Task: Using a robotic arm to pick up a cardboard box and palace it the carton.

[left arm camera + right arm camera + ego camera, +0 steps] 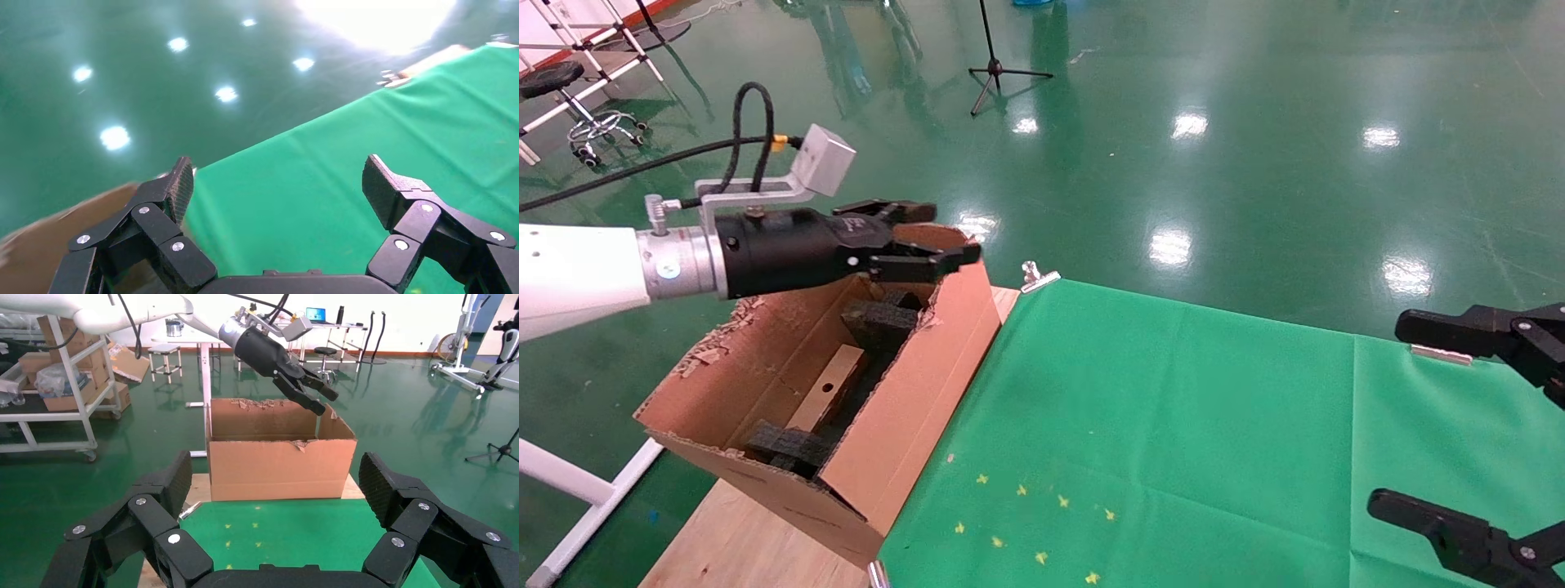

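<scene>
The left claw (932, 237) is held wide and empty over the carton (903, 425). The cardboard box (825, 398) is seen below it, inside. The right claw (275, 496) is parked, spread wide, over the desk (1173, 425).

I can't read any text, label, brand, number or sign in these views. The carton (903, 425) below my left gripper (928, 237) has plain brown walls, with only a faint dark line on its near face that I can't make out as lettering. The yellow marks (1026, 523) on the green cloth (1173, 425), beyond the carton from the gripper, are small shapes, not characters.
</scene>
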Tool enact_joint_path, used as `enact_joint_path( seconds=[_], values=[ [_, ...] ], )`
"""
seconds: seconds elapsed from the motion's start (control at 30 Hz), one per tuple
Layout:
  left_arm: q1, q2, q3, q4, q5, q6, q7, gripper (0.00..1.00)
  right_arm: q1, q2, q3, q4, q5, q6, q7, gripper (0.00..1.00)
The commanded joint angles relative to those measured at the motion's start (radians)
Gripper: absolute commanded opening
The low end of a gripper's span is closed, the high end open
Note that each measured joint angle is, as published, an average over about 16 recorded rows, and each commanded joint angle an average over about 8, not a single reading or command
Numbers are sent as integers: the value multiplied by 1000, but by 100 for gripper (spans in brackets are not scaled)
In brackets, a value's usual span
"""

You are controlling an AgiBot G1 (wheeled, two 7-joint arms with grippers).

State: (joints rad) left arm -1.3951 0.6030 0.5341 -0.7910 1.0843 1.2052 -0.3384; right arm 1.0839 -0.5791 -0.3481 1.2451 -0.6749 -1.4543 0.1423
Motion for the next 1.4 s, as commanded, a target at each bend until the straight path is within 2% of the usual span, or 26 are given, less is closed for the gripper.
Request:
enact_joint_path(
  seconds=[0.03,0.97,1.4],
  values=[
    [22,1,-17,-33,-24,20,10,100,0,0,0,0,0,0,0,100],
    [295,8,-234,-454,-325,267,139,100,0,0,0,0,0,0,0,100],
    [335,8,-266,-514,-371,304,156,100,0,0,0,0,1,0,0,100]
  ],
)
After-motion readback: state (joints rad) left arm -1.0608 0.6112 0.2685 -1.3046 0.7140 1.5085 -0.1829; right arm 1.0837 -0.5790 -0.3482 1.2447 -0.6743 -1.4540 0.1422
